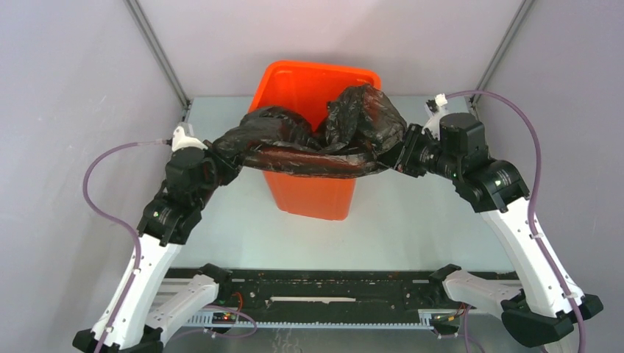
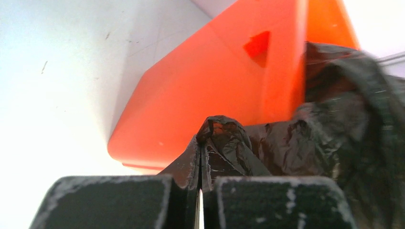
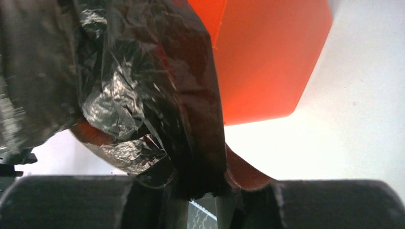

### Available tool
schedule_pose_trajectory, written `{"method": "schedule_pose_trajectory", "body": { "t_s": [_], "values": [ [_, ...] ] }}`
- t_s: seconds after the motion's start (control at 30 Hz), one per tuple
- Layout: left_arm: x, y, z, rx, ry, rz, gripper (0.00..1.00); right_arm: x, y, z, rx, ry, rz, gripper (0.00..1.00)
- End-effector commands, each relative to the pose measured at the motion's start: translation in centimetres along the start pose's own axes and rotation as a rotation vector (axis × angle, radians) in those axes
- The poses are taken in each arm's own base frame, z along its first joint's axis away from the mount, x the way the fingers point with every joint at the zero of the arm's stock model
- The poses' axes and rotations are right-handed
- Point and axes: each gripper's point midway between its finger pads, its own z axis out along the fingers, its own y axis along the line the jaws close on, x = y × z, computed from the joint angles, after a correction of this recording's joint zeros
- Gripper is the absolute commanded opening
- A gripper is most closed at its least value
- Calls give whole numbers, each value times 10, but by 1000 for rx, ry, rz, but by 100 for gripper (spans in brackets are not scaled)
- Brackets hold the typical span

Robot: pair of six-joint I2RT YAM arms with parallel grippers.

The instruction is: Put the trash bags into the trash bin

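The orange trash bin [image 1: 309, 195] stands mid-table, upright. The black crinkled trash bag [image 1: 309, 143] lies stretched across the bin's mouth and front rim, one lump bulging over the opening. My left gripper [image 1: 221, 158] is at the bag's left end, beside the bin's left wall. In the left wrist view the gripper [image 2: 200, 179] is shut on a pinched fold of the bag [image 2: 305, 143], with the bin [image 2: 200, 86] beyond. My right gripper [image 1: 401, 154] is at the bag's right end. In the right wrist view the gripper [image 3: 203, 191] is nearly shut, and the bag's [image 3: 143, 86] edge is pinched between its jaws.
Grey enclosure walls close in on both sides, with metal posts [image 1: 158, 51] at the back corners. A black rail [image 1: 331, 290] with cabling runs along the near edge between the arm bases. The bin's wall [image 3: 267, 62] is close to the right fingers.
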Motion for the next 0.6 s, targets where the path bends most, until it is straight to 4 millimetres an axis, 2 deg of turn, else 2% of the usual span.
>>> {"method": "schedule_pose_trajectory", "body": {
  "t_s": [0.0, 0.07, 0.13, 0.27, 0.4, 0.5, 0.57],
  "values": [
    [-1, 14, 8, -34, -21, -2, 1, -9, -9, 12, 17, -31, -54, 31],
    [5, 12, 11, -17, 17, 6, 3, -6, -9, 15, 7, 1, -59, 36],
    [6, 8, 8, 1, 42, 42, 12, -6, -7, 9, 4, 9, -76, 44],
    [-5, 8, -12, 8, 23, 141, 45, -12, -4, -14, 2, -28, -133, 65],
    [-15, 3, -37, 46, 3, 247, 70, -19, 2, -34, -23, -70, -195, 75],
    [-15, -5, -54, 108, 24, 324, 91, -25, 8, -43, -45, -96, -233, 80],
    [-16, -11, -67, 149, 29, 363, 99, -29, 12, -47, -55, -110, -257, 82]
  ]
}}
